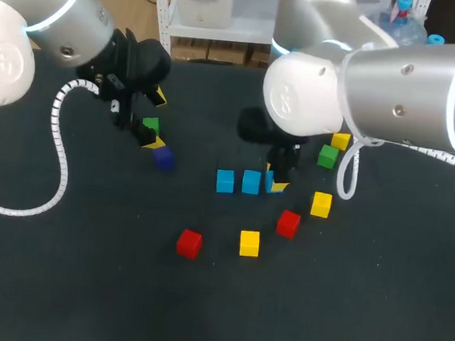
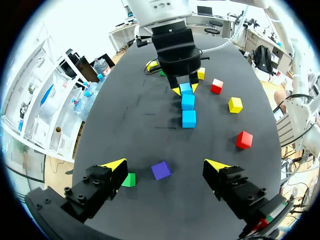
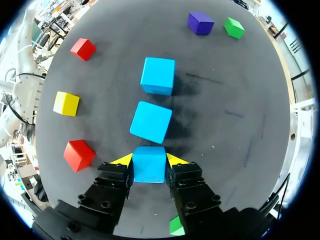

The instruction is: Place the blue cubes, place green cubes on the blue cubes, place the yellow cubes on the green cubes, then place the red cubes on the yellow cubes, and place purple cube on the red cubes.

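Currently the right fingers [image 3: 123, 160] clamp a blue cube [image 3: 149, 166] at the head view's middle, beside two other blue cubes [image 1: 250, 182]. Best to square it with that row, then release gently. The left fingers [image 2: 116, 165] hang wide open and empty over the purple cube [image 2: 161, 170].

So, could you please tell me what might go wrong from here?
The right pincer is shut on a blue cube close to the middle blue cube; releasing could nudge the row. The open left pincer hovers over the purple cube, with the green cube by one finger; descending might grab the wrong one.
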Available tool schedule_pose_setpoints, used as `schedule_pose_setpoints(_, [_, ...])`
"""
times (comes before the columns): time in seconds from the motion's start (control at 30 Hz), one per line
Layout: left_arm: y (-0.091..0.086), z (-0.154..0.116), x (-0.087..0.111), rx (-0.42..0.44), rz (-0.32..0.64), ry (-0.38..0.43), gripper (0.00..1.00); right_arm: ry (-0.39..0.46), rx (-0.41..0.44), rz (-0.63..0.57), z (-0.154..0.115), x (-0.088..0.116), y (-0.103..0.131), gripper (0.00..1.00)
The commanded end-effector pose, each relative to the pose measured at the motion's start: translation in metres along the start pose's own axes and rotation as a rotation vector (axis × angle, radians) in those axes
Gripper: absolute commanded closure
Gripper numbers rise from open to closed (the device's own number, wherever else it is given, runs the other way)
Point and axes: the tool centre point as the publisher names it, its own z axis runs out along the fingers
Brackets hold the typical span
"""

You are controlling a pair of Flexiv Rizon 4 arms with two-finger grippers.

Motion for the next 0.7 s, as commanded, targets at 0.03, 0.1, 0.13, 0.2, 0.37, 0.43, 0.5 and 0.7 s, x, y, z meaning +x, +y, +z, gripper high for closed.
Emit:
schedule_pose_setpoints(0.03, [0.0007, 0.0004, 0.0008, 0.001, 0.002, -0.003, 0.00, 0.000, -0.004, -0.002, 0.0013, -0.0014, -0.0023, 0.98])
schedule_pose_setpoints(0.1, [0.0007, 0.0004, 0.0008, 0.001, 0.002, -0.003, 0.00, 0.000, -0.004, -0.002, 0.0012, -0.0017, -0.0030, 0.98])
schedule_pose_setpoints(0.13, [0.0007, 0.0004, 0.0008, 0.001, 0.002, -0.003, 0.00, 0.001, -0.003, -0.002, 0.0011, -0.0019, -0.0033, 0.98])
schedule_pose_setpoints(0.2, [0.0007, 0.0004, 0.0008, 0.001, 0.002, -0.003, 0.00, 0.001, -0.003, -0.003, 0.0009, -0.0020, -0.0036, 0.97])
schedule_pose_setpoints(0.37, [0.0007, 0.0004, 0.0008, 0.001, 0.002, -0.003, 0.00, 0.001, -0.004, -0.002, 0.0006, -0.0013, -0.0047, 0.96])
schedule_pose_setpoints(0.43, [0.0007, 0.0004, 0.0008, 0.001, 0.002, -0.003, 0.00, 0.001, -0.004, -0.001, 0.0004, -0.0011, -0.0048, 0.96])
schedule_pose_setpoints(0.5, [0.0007, 0.0004, 0.0008, 0.001, 0.002, -0.003, 0.00, 0.001, -0.003, -0.001, 0.0001, -0.0008, -0.0047, 0.96])
schedule_pose_setpoints(0.7, [0.0007, 0.0004, 0.0008, 0.001, 0.002, -0.003, 0.00, -0.002, -0.004, 0.004, 0.0006, 0.0004, -0.0045, 0.95])
